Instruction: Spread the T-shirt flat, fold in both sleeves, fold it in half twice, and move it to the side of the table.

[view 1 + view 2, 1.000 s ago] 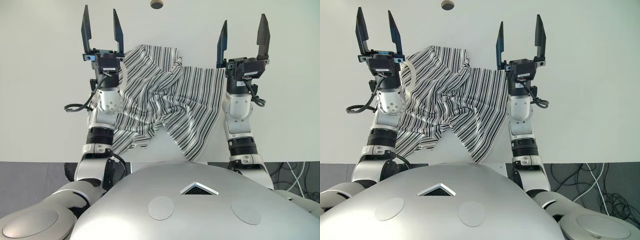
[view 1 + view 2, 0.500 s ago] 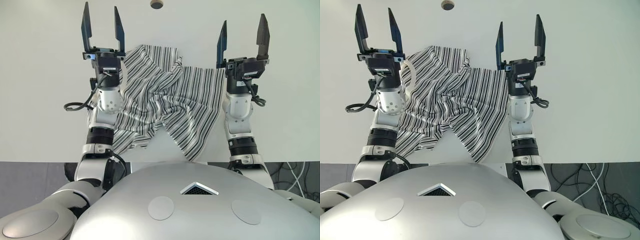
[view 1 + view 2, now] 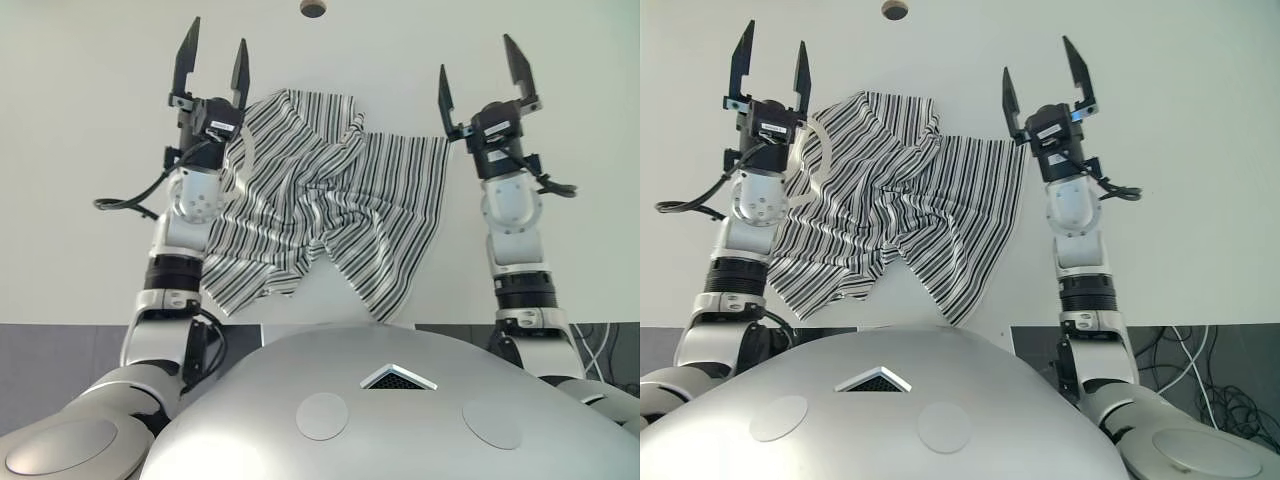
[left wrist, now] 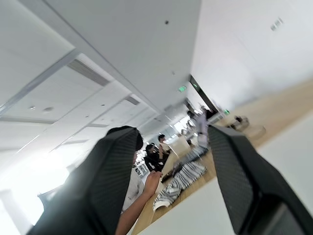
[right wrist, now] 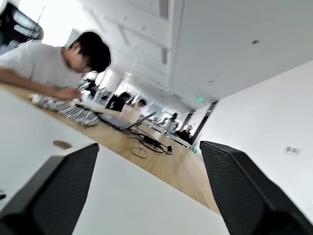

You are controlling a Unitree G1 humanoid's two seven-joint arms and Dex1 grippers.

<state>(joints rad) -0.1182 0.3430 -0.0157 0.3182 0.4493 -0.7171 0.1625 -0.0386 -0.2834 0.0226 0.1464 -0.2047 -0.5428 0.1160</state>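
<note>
A black-and-white striped T-shirt (image 3: 320, 205) lies rumpled on the white table (image 3: 80, 200), bunched in folds with one corner reaching the near edge. My left gripper (image 3: 212, 62) is raised just past the shirt's left edge, open, nothing between its fingers. My right gripper (image 3: 482, 68) is raised just past the shirt's right edge, open as well and holding nothing. In the left wrist view my left gripper (image 4: 171, 171) shows its dark fingers (image 4: 107, 181) spread apart; in the right wrist view my right gripper (image 5: 146, 191) has its fingers (image 5: 244, 191) wide apart too.
A small round dark hole (image 3: 314, 8) marks the table's far side. Bare tabletop lies to the left and right of the shirt. Cables (image 3: 1200, 390) hang on the floor past the near right edge.
Both arms have swung outward, away from the shirt: the left gripper a little left and tilted, the right gripper to the right. The shirt has not moved.
</note>
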